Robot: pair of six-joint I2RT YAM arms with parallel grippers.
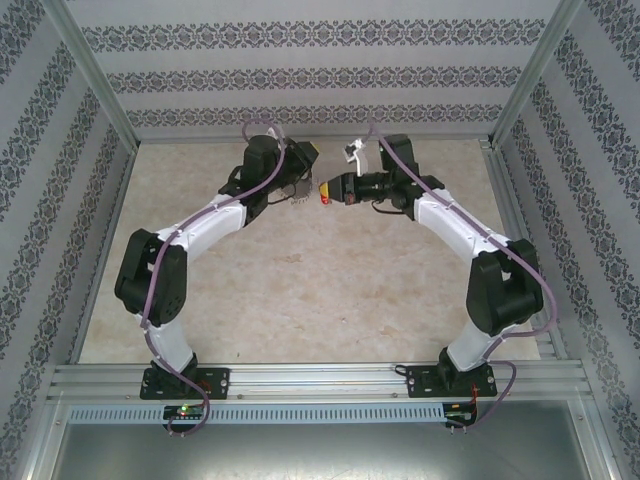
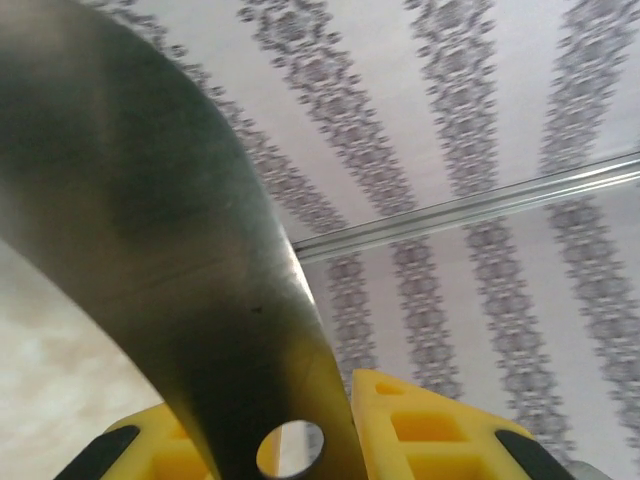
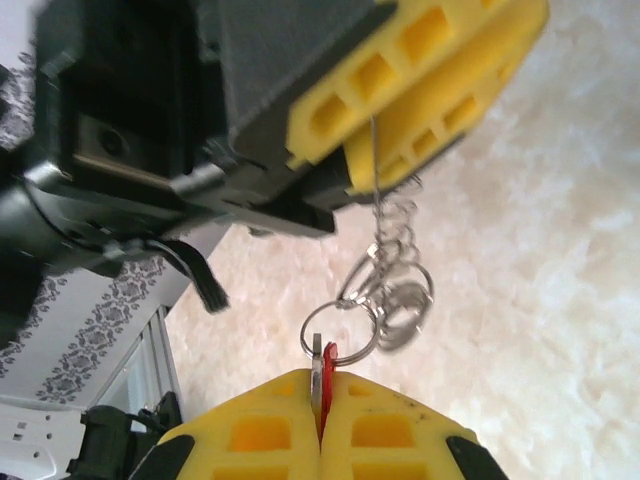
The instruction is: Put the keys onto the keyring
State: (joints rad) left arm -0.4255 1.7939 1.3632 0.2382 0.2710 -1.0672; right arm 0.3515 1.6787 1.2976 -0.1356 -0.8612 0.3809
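My right gripper point(image 3: 320, 390) is shut on the key point(image 3: 328, 358). Its red head and a silvery edge stick up between the yellow fingers. A thin round loop of the keyring point(image 3: 345, 330) rests across the key's tip; I cannot tell whether it passes through the key. Beside it the keyring's rings and chain point(image 3: 400, 290) hang from my left gripper point(image 3: 372, 150), which is shut on the keyring's flat metal tag point(image 2: 200, 300). The tag has a hole near its end. From above, the two grippers point(image 1: 298, 172) point(image 1: 333, 188) meet at the table's far middle, with the key point(image 1: 324, 191) between them.
The beige stone-patterned table point(image 1: 320, 290) is fenced by patterned walls and aluminium rails point(image 1: 310, 380). The left arm's black wrist body point(image 3: 130, 130) hangs close beside my right gripper.
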